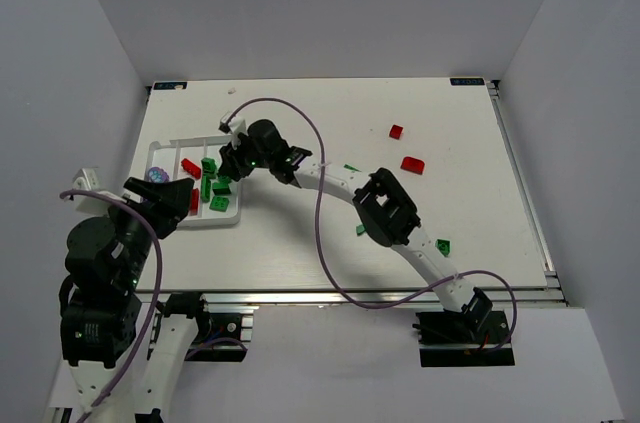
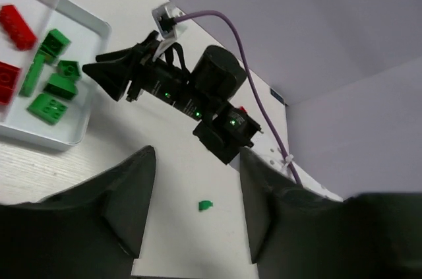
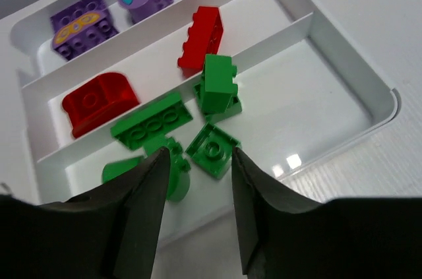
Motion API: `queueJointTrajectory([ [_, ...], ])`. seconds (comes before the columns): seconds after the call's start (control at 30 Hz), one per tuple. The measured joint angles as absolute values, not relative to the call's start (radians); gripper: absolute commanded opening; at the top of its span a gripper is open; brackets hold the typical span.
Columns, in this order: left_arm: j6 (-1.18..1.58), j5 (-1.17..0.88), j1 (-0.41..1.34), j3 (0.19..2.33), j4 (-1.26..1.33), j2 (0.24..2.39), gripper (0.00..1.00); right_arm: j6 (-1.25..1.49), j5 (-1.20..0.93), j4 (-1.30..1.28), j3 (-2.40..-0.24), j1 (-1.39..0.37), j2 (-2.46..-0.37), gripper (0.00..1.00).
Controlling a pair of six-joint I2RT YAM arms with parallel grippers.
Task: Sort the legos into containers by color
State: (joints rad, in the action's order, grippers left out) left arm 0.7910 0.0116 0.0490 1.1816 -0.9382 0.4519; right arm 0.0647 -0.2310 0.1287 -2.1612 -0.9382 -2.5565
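The white tray (image 1: 165, 146) stands at the table's left. In the right wrist view its far compartment holds two purple bricks (image 3: 79, 22), the middle one two red bricks (image 3: 99, 97), and the near one several green bricks (image 3: 151, 121). My right gripper (image 3: 198, 157) is open and empty, just above the green compartment; it also shows in the top view (image 1: 228, 171). My left gripper (image 2: 196, 160) is open and empty, raised near the tray's front left (image 1: 185, 193). A small green brick (image 2: 206, 206) lies on the table far beyond its fingers.
Loose on the table are two red bricks (image 1: 396, 131) (image 1: 412, 165) at the right and three green bricks (image 1: 351, 168) (image 1: 361, 230) (image 1: 443, 246). The right arm (image 1: 390, 208) stretches across the table's middle. White walls enclose the table.
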Motion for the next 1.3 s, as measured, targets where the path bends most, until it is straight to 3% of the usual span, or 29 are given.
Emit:
queueJointTrajectory([
  [0.07, 0.802, -0.042, 0.049, 1.141, -0.891, 0.452, 0.41, 0.048, -0.29, 0.115, -2.123, -0.918, -2.519, 0.32],
  [0.1, 0.807, -0.074, 0.049, 1.116, -0.866, 0.456, 0.27, 0.04, -0.323, 0.107, -2.086, -0.903, -2.482, 0.06],
  [0.13, 0.81, -0.105, 0.049, 1.086, -0.833, 0.46, 0.23, 0.032, -0.364, 0.088, -2.045, -0.881, -2.436, 0.0],
  [0.27, 0.829, -0.215, 0.049, 0.977, -0.724, 0.502, 0.24, -0.013, -0.492, -0.021, -1.913, -0.742, -2.201, 0.0],
  [0.3, 0.834, -0.243, 0.049, 0.949, -0.698, 0.521, 0.27, -0.041, -0.511, -0.053, -1.873, -0.694, -2.126, 0.01],
  [0.37, 0.837, -0.292, 0.049, 0.904, -0.648, 0.563, 0.43, -0.096, -0.546, -0.116, -1.801, -0.602, -1.979, 0.1],
  [0.43, 0.843, -0.338, 0.049, 0.874, -0.608, 0.619, 0.59, -0.146, -0.57, -0.187, -1.728, -0.498, -1.835, 0.37],
  [0.47, 0.839, -0.353, 0.049, 0.868, -0.596, 0.646, 0.63, -0.175, -0.581, -0.221, -1.696, -0.448, -1.77, 0.6],
  [0.57, 0.828, -0.379, 0.065, 0.863, -0.567, 0.733, 0.7, -0.244, -0.609, -0.313, -1.569, -0.326, -1.604, 0.85],
  [0.6, 0.825, -0.377, 0.079, 0.863, -0.557, 0.759, 0.74, -0.262, -0.615, -0.339, -1.523, -0.292, -1.561, 0.89],
  [0.87, 0.845, -0.179, 0.458, 0.932, -0.528, 1.104, 0.87, -0.428, -0.594, -0.627, -1.248, -0.116, -1.343, 0.89],
  [1.07, 0.907, -0.049, 0.577, 1.045, -0.523, 1.354, 0.91, -0.607, -0.491, -0.821, -1.166, -0.099, -1.224, 0.85],
  [1.13, 0.928, -0.02, 0.607, 1.098, -0.525, 1.428, 0.98, -0.65, -0.464, -0.866, -1.114, -0.08, -1.19, 0.85],
  [1.3, 1.026, 0.03, 0.669, 1.289, -0.553, 1.65, 0.98, -0.67, -0.43, -0.914, -1.032, -0.036, -1.148, 0.84],
])
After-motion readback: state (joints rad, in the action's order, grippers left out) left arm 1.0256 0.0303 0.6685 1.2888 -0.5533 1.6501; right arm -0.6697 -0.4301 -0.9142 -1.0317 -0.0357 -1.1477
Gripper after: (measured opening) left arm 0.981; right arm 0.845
